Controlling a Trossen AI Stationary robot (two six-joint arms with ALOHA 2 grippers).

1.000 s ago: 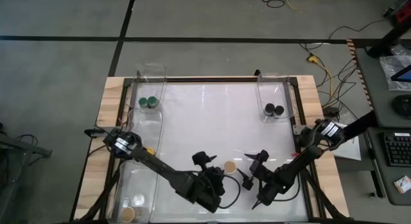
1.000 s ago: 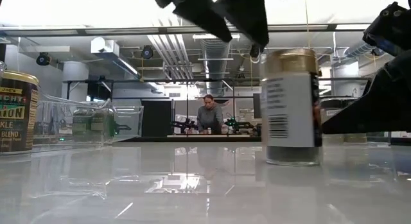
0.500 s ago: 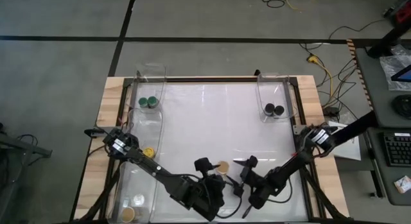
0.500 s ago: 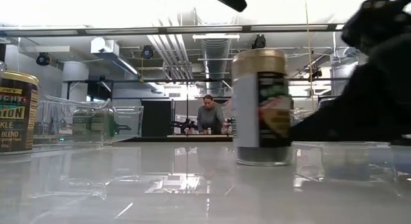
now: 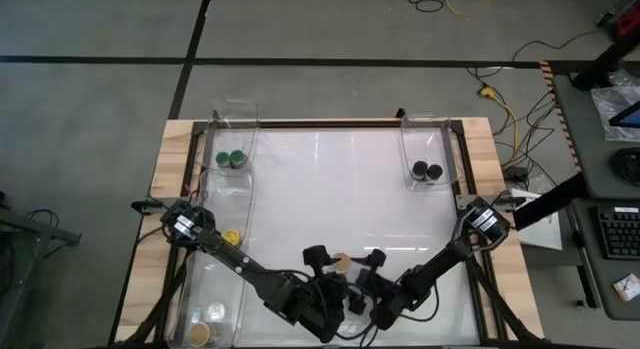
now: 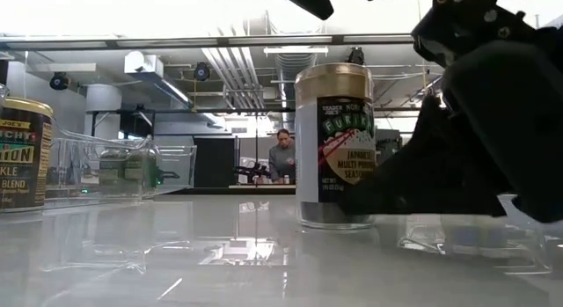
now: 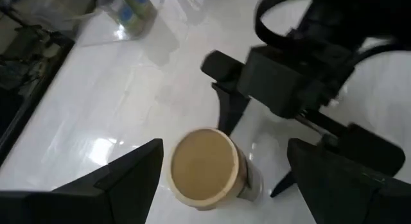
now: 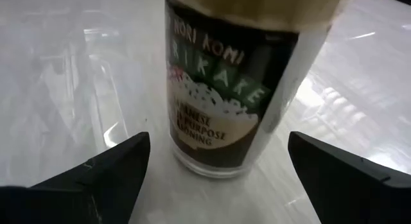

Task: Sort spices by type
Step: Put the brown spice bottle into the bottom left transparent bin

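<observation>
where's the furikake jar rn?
High view: the furikake jar stands upright on the table's near-centre, between the left gripper and the right gripper, both open; no other jar close by.

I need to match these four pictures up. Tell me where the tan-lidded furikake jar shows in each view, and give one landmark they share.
High view: furikake jar stands near the table's centre, between the two hands.
Low view: centre, upright, label facing the camera.
Left wrist view: seen from above, tan lid between the left hand's open fingers.
Right wrist view: close up, label filling the middle.
Shared landmark: the right hand, beside the jar.
</observation>
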